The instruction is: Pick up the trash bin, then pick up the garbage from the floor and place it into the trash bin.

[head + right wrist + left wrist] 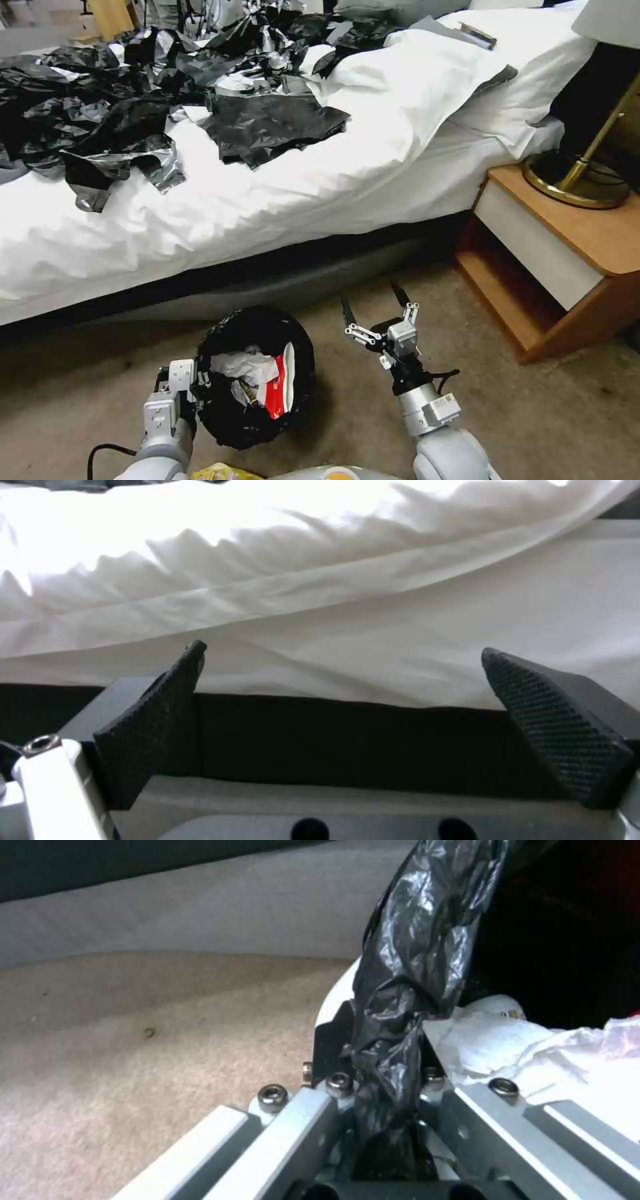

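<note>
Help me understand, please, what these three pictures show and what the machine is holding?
This is a two-armed robot beside a bed. One picture looks down from its head; the other two come from cameras on its wrists. The left claw is clamped on the bag-lined rim of a small trash bin, which already holds white tissue and a red-and-white carton. The right claw hangs open and empty over the carpet, facing the bed. Loose black bags lie on the sheets.
</note>
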### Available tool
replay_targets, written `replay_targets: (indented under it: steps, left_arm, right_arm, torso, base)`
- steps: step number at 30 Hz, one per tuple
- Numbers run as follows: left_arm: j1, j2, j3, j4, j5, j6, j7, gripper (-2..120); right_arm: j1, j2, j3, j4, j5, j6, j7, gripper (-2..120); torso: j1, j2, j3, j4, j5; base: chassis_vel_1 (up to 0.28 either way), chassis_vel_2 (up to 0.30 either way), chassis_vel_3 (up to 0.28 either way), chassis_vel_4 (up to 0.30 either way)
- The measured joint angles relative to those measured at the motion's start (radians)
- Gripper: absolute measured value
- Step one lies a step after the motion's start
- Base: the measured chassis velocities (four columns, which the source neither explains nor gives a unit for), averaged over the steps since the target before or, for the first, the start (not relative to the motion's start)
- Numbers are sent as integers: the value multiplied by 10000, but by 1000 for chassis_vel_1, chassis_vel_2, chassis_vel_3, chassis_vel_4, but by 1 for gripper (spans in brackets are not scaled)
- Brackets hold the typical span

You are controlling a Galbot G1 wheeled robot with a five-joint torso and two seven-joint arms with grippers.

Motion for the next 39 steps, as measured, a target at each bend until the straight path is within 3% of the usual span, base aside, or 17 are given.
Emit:
replay_targets:
  steps: [39]
  left_arm:
    - [60, 7, -114, -132, -14, 6, -8, 0]
  right_arm:
    - [294, -62, -66, -114, 171, 68, 44, 100]
  torso:
    - [1, 0, 0, 0, 1]
  base:
    - [112, 113, 116, 112]
